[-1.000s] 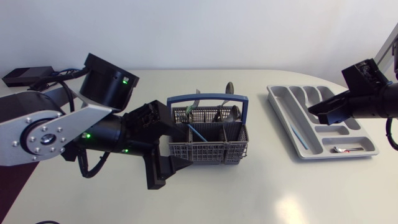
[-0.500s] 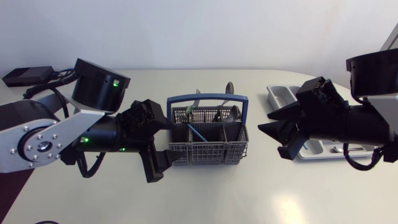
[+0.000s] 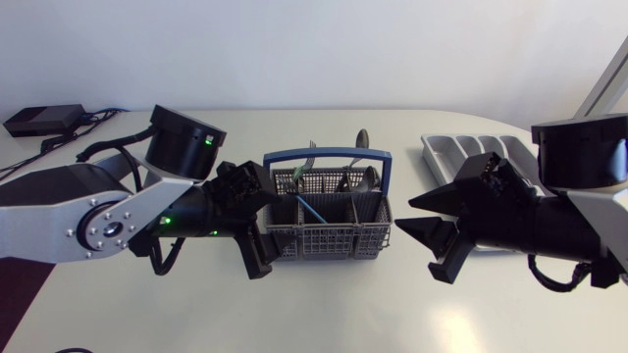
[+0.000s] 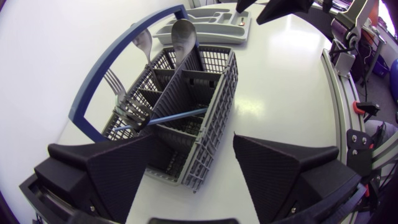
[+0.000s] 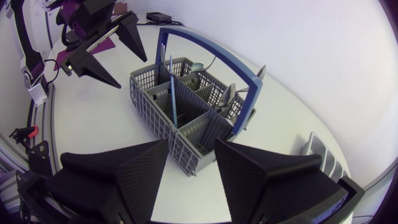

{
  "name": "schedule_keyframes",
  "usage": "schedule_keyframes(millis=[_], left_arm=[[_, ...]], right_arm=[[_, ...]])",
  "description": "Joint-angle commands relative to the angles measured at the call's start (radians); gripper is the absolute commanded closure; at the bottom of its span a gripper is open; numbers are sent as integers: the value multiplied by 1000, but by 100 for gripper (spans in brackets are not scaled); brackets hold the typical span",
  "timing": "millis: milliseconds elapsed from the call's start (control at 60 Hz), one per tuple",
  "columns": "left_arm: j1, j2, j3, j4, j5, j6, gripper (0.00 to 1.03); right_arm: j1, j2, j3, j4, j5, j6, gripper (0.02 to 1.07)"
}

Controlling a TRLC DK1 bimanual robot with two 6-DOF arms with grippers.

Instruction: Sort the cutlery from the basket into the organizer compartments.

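Cutlery [image 3: 339, 178], which my left wrist camera resolves into spoons [image 4: 184, 37], a fork [image 4: 112, 81] and a thin blue utensil [image 4: 165, 117], stands in the grey basket [image 3: 329, 240] between my wide-spread, empty left gripper [image 3: 263, 227] and right gripper [image 3: 417, 230], while overhead the organizer [image 3: 461, 152] sits half hidden behind my right arm.

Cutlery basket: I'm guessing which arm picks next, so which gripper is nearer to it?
Left, narrowly. The left gripper, fingers open, straddles the left-end corner of the cutlery basket. The right gripper, also open, sits just off its right end.
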Motion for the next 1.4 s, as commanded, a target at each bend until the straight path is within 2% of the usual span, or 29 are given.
schedule_keyframes(millis=[0, 417, 783, 900, 1233, 1383], left_arm=[[19, 14, 30, 18, -1, -11, 16], [42, 43, 50, 49, -13, -15, 16], [48, 99, 61, 119, -78, -40, 16], [49, 112, 63, 150, -90, -54, 16], [45, 146, 73, 157, -93, -63, 16], [36, 94, 40, 157, -93, -71, 16]], right_arm=[[23, -8, -28, 16, 11, 21, 51], [100, -5, -32, 44, 59, 51, 51], [140, 1, -52, 69, 82, 68, 51], [187, 3, -48, 69, 122, 80, 51], [266, 55, -22, 122, 180, 110, 51], [284, 89, -12, 148, 184, 125, 51]])
